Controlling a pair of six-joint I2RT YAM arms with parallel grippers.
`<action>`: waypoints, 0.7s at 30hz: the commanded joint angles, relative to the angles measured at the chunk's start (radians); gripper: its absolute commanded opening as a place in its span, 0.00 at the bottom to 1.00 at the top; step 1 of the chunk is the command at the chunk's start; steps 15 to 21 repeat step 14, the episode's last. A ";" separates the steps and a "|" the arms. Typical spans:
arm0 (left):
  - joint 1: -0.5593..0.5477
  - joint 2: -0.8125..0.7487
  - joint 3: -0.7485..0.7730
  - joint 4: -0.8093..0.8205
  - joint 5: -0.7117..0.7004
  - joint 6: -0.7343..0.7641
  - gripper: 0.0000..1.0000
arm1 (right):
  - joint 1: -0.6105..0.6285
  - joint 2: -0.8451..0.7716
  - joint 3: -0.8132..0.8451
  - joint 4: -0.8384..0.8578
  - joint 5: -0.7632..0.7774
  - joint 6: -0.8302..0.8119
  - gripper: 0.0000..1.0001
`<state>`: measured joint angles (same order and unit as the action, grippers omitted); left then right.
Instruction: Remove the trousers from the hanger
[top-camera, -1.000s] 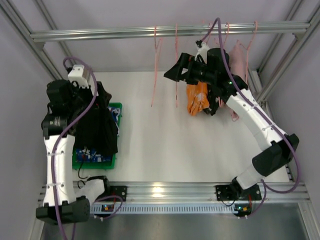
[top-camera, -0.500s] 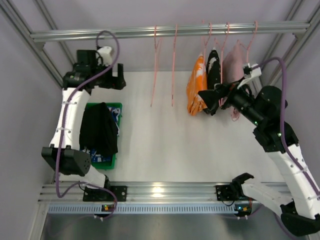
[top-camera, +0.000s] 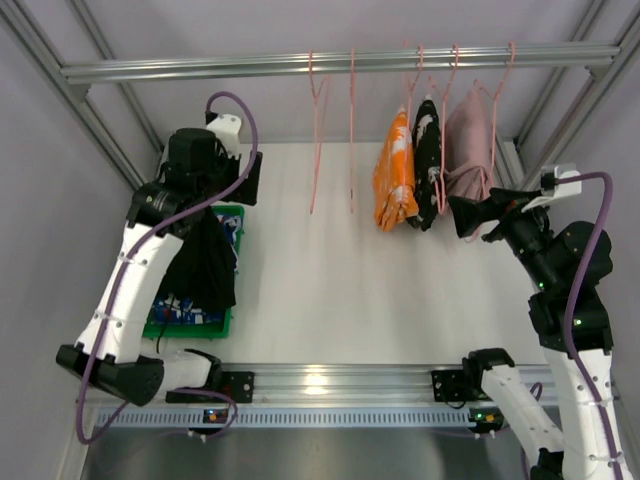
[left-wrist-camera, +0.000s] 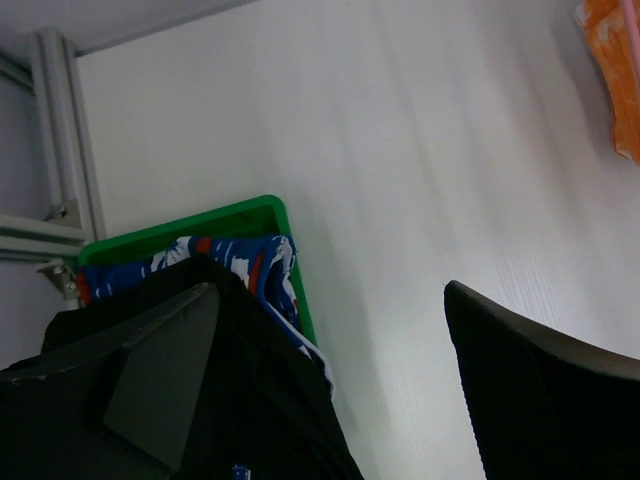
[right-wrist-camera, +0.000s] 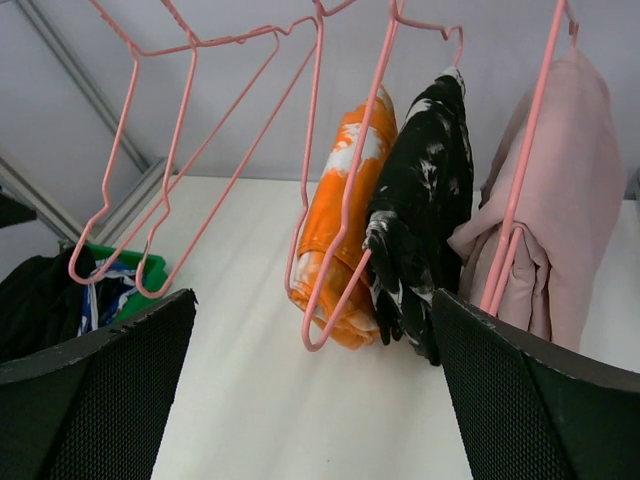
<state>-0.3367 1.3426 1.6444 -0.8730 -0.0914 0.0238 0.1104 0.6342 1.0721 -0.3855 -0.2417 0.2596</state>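
- The left tool (top-camera: 247, 178) hangs over the far end of the green bin (top-camera: 190, 327), at the left of the worktop (top-camera: 320, 290).
- In the left wrist view its fingers (left-wrist-camera: 150, 380) stand wide apart with worktop, bin and both pairs of trousers showing between them; it grips nothing.
- The black trousers (top-camera: 200, 265) lie off the hanger, draped across the bin and covering most of what is in it.
- The blue trousers (left-wrist-camera: 240, 262), printed with white and red, lie in the bin under the black pair, showing at its far and near ends.
- Whether the left finger touches the black cloth, I cannot tell.
- The right tool (top-camera: 468, 214) is raised at the right side, just beside the hanging clothes and pointing toward them.
- In the right wrist view its fingers (right-wrist-camera: 540, 400) are spread wide and nothing is between them.
- Pink wire hangers hang from the rail (top-camera: 200, 68) across the far side.
- The two empty hangers (top-camera: 352, 130) hang to the left of the loaded ones.
- An orange garment (right-wrist-camera: 345, 220) with white patches hangs folded on the next hanger.
- A black-and-white garment (right-wrist-camera: 425, 220) hangs just beside it, the two touching.
- A pink garment (right-wrist-camera: 560, 200) hangs farthest right, nearest the right tool.
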 joint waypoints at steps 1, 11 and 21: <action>-0.002 -0.068 -0.049 0.088 -0.137 -0.016 0.99 | -0.023 0.005 0.015 0.019 -0.024 -0.031 0.99; 0.010 -0.111 -0.084 0.104 -0.195 -0.050 0.99 | -0.026 0.051 0.037 0.036 -0.056 -0.014 1.00; 0.018 -0.117 -0.078 0.112 -0.223 -0.053 0.99 | -0.025 0.059 0.038 0.040 -0.067 -0.008 0.99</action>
